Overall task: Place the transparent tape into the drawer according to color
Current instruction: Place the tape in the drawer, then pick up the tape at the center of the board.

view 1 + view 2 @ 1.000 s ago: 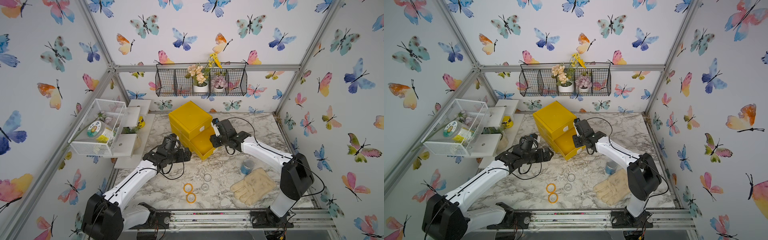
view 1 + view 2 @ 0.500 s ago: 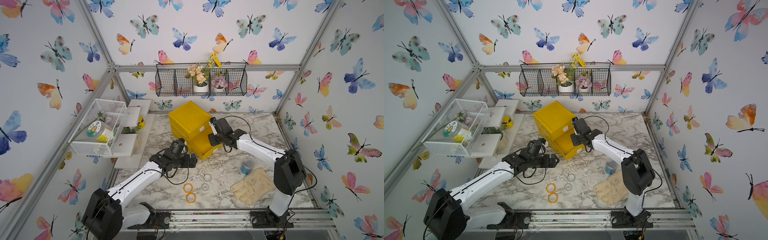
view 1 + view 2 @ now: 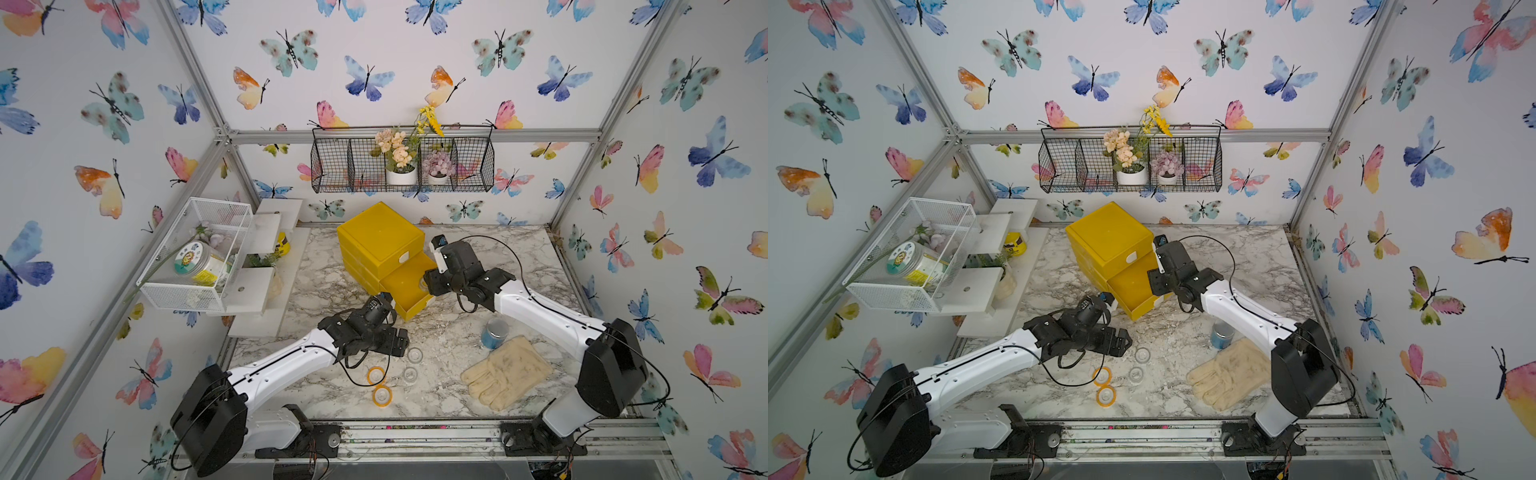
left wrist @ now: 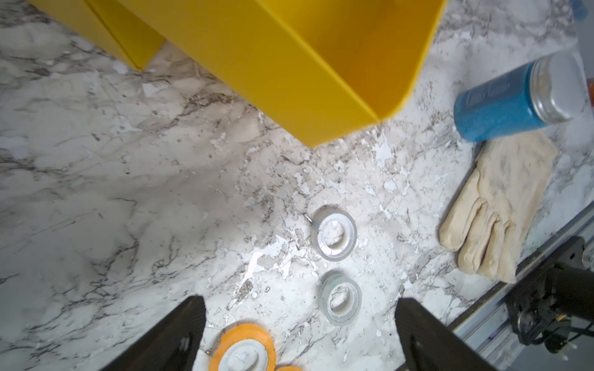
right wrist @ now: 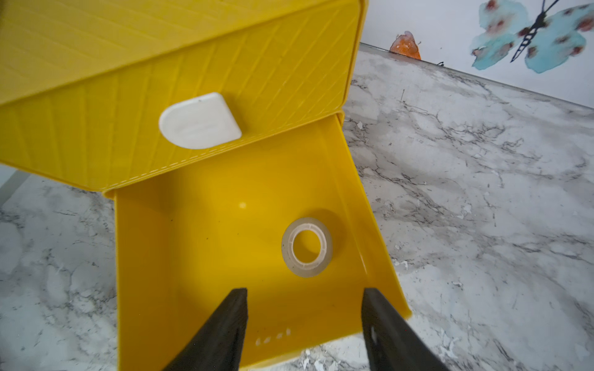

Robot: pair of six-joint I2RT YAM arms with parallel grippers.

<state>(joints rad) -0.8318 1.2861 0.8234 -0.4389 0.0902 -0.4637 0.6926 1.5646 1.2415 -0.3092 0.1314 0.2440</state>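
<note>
The yellow drawer unit (image 3: 380, 237) has its lower drawer (image 5: 199, 244) pulled out. One colourless transparent tape roll (image 5: 307, 246) lies flat on the drawer floor. My right gripper (image 5: 304, 292) hovers open over the drawer's front part with nothing between its fingers; a top view shows it at the drawer (image 3: 430, 282). On the marble lie two colourless rolls (image 4: 334, 237) (image 4: 340, 298) and two orange rolls (image 3: 376, 375) (image 3: 382, 395). My left gripper (image 4: 299, 303) is open and empty above them, with the nearer colourless roll and an orange roll (image 4: 244, 350) between its fingers' lines.
A blue tin with a silver top (image 3: 494, 332) stands beside a cream glove (image 3: 507, 376) at the front right. White shelves with a mesh box (image 3: 195, 253) fill the left side. A wire basket with flowers (image 3: 401, 166) hangs on the back wall.
My left arm has swung from beside the drawer unit forward and to the right, over the rolls on the table. My right gripper has stayed at the open drawer, shifting slightly.
</note>
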